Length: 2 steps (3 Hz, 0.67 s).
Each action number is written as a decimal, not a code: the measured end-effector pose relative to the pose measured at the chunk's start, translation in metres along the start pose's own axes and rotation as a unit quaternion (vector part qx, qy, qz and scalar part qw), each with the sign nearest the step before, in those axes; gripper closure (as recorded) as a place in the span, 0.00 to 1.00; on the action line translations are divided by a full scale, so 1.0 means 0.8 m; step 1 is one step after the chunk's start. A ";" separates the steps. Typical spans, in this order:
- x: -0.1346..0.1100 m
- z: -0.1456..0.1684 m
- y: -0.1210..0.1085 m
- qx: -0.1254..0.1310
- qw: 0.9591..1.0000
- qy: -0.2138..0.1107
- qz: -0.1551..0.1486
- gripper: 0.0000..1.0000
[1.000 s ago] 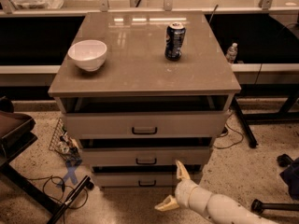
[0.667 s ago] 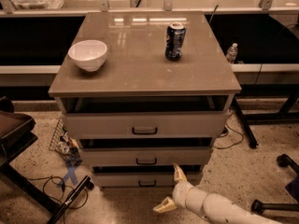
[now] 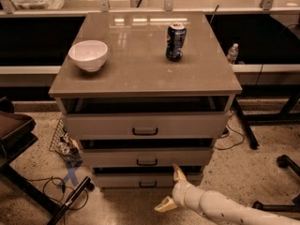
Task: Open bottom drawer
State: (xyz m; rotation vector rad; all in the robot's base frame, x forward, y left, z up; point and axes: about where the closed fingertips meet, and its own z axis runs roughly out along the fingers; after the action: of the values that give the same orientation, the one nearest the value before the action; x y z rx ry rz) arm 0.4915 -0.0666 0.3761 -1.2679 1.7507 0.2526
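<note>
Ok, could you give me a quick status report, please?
Open end effector low, just right of bottom drawer handle. Handle not gripped. Nothing between them.

Gripper (image 3: 169,189) sits low, just right of centre before the bottom drawer (image 3: 117,181), fingers spread wide. Floor straight ahead of the drawer front is bare. Left side is crowded by a black stand leg (image 3: 70,201) and loose cable (image 3: 49,186). On the right, a chair caster (image 3: 282,161) stands well apart. Middle drawer (image 3: 187,157) is close above.

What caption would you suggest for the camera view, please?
Open gripper low before the bottom drawer, right of its handle; white bowl and soda can atop the cabinet.
</note>
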 end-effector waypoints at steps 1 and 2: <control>0.032 0.021 -0.002 -0.012 1.000 0.017 0.002 0.00; 0.074 0.038 -0.003 -0.021 0.999 0.032 0.014 0.00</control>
State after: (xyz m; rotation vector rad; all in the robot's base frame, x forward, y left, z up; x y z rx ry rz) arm 0.5079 -0.0866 0.3144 -1.2955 1.8268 0.2696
